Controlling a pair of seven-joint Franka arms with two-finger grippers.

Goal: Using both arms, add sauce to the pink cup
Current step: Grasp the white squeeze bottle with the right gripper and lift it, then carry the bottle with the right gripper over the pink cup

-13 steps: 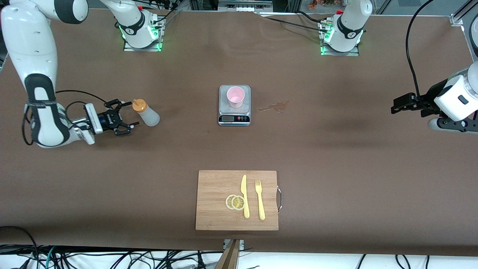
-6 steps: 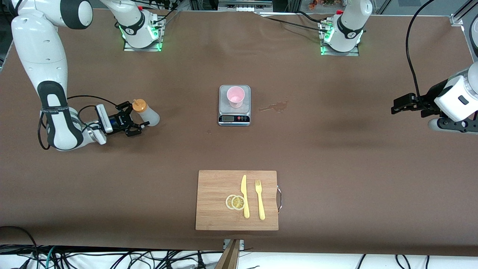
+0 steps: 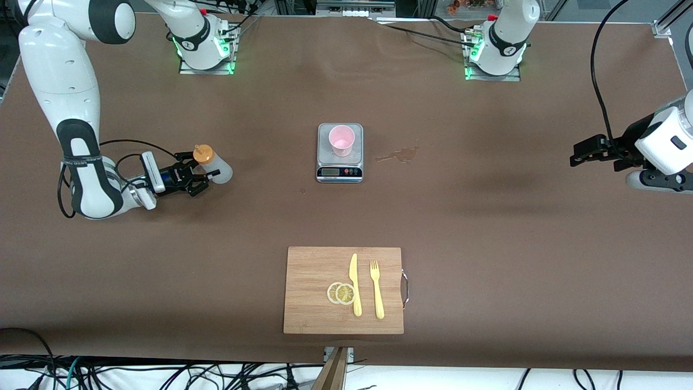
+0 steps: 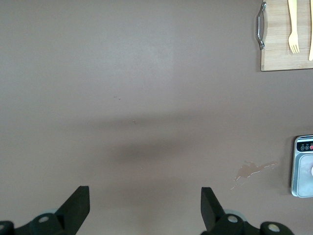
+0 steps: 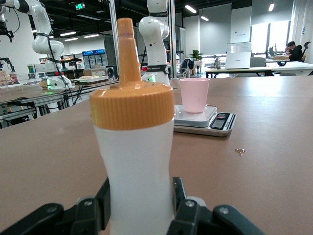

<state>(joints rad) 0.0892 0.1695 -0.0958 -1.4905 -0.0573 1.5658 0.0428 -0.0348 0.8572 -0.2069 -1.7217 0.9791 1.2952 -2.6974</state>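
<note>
Right wrist view: sauce between right end effector fingers.

One sauce, one pink cup, one scale (digital), two lemon slices

My fingers press both sides of the upright sauce bottle; at two o'clock, the pink cup stands on a scale.
</note>
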